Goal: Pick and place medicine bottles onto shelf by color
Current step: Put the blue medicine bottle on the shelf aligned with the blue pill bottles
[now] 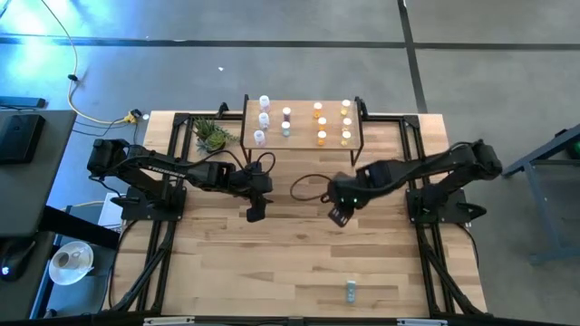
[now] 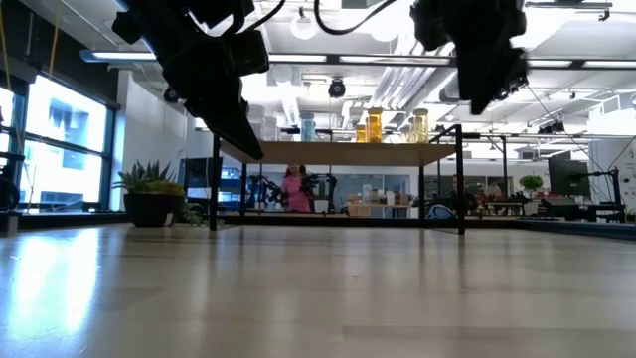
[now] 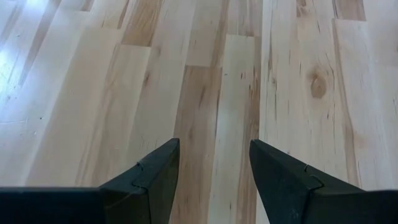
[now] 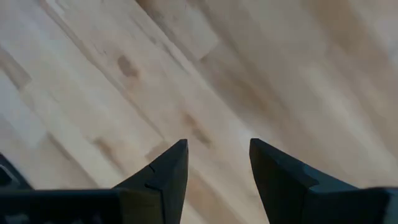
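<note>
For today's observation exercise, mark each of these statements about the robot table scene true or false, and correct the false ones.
1. Most medicine bottles stand on the shelf. True.
2. One bottle stands alone on the table, apart from the shelf. True.
3. The left tool holds a bottle. False: its fingers are open and empty, above bare wood.
4. The potted plant sits on the shelf. False: it sits on the table beside the shelf, on the left arm's side.
5. The right tool is open with nothing between its fingers. True.
</note>
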`<state>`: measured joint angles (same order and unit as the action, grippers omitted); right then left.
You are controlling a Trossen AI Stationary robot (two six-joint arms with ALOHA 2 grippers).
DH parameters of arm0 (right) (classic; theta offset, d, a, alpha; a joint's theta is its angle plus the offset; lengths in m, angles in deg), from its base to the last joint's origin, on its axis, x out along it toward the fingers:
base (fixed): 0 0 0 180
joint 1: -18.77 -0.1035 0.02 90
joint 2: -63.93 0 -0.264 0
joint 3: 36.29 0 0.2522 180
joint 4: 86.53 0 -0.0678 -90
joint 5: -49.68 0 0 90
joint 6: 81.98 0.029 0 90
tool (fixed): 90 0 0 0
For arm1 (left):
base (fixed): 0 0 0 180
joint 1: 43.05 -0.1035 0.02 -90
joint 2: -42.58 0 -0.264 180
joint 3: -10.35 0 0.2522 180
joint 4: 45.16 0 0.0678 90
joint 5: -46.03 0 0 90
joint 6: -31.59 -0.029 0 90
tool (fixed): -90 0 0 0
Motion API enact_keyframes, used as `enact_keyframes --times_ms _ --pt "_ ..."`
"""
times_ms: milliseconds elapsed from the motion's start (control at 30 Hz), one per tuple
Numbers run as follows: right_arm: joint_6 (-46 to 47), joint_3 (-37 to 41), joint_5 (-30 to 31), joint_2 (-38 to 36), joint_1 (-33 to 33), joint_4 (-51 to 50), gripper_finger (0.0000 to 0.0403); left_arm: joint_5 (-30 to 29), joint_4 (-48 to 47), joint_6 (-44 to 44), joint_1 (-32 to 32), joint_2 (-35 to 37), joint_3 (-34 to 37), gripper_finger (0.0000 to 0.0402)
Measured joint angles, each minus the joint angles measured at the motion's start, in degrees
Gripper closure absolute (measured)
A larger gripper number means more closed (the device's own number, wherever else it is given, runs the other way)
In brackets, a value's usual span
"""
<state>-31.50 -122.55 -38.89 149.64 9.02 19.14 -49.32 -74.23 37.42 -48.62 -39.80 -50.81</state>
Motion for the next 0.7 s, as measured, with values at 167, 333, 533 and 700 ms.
enact_keyframes --times_ms 167,333,533,700 --pt "19.5 0.28 0.12 0.0 -7.21 0.38 0.024 0.0 0.06 0.0 0.01 0.0 0.0 0.0216" --pt "34.89 0.28 2.81 0.0 -14.5 1.69 0.024 0.0 0.09 0.0 0.01 0.0 0.0 0.0216" --pt "47.61 0.28 7.04 0.38 -21.69 2.02 0.024 0.01 0.09 0.21 0.01 0.0 0.0 0.0216" --pt "55.55 0.28 7.21 2.97 -26.2 3.81 0.024 0.02 0.09 2.35 0.01 0.0 0.0 0.0216"
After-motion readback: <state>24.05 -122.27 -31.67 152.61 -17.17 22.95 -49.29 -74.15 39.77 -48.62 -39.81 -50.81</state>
